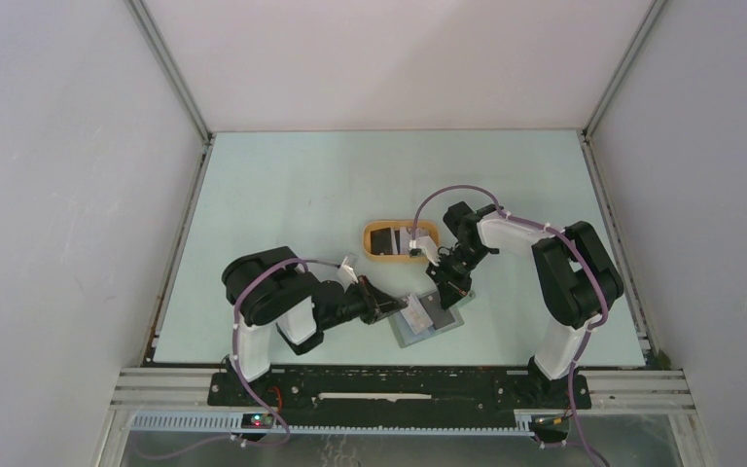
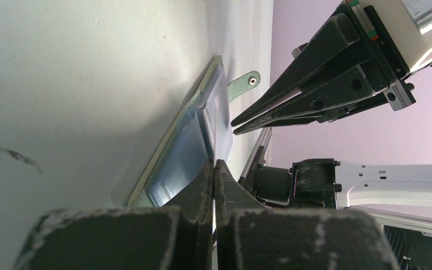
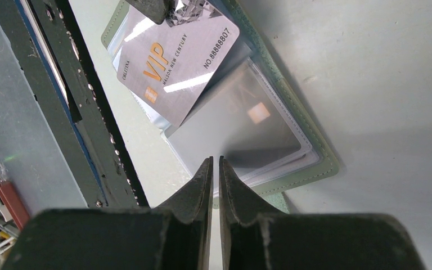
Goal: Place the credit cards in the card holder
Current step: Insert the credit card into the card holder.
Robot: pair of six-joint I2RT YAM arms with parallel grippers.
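Holder (image 1: 416, 336): open flat, 6 o'clock of workspace.
Left gripper (image 1: 396, 309): closed, pinching VIP card (image 3: 174, 67) lying across holder.
Right gripper (image 3: 214, 163): jaws nearly together at holder's 1 o'clock; grip unclear.
Tray (image 1: 401, 258): holder's 11 o'clock, holding cards (image 1: 381, 239).

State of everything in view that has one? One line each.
card holder: open flat on the table, snap tab undone.
VIP card: askew on the holder, not tucked in, one end in the left gripper.
sleeved card: tucked into the holder.
orange tray: holds a black card and a whitish card.
left gripper: shut on the VIP card.
right gripper: jaws nearly together over the holder's edge, no grip visible.
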